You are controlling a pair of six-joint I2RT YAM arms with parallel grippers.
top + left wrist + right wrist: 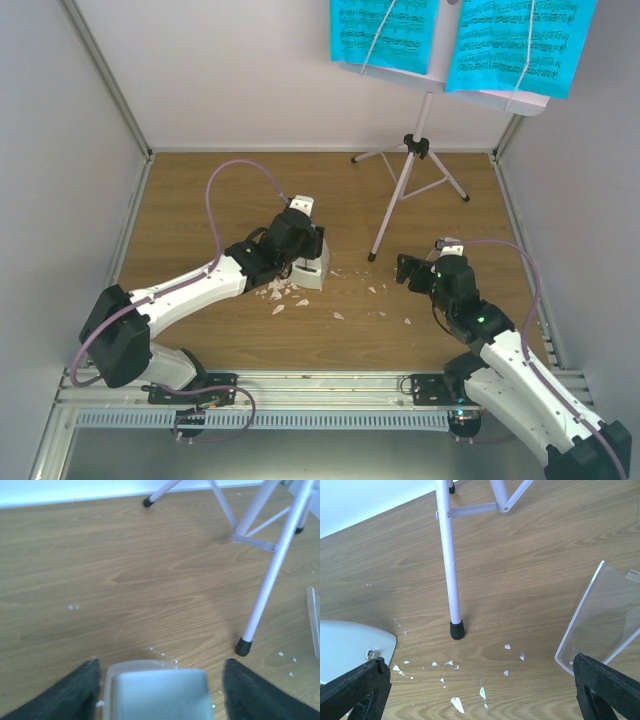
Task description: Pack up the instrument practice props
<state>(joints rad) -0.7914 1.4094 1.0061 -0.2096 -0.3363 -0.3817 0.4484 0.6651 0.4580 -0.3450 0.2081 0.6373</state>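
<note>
The pale music stand rises at the back right, and two cyan sheet-music pages rest on its desk. One of its legs ends in a black foot on the wood. The white metronome stands between the fingers of my left gripper. The left finger is close beside it and a clear gap shows on the right, so the jaws are open. My right gripper is open and empty. The clear cover lies beside its right finger.
Small white crumbs are scattered on the wooden floor between the two arms. Grey walls close in the left, back and right sides. The stand's other legs spread toward the back wall.
</note>
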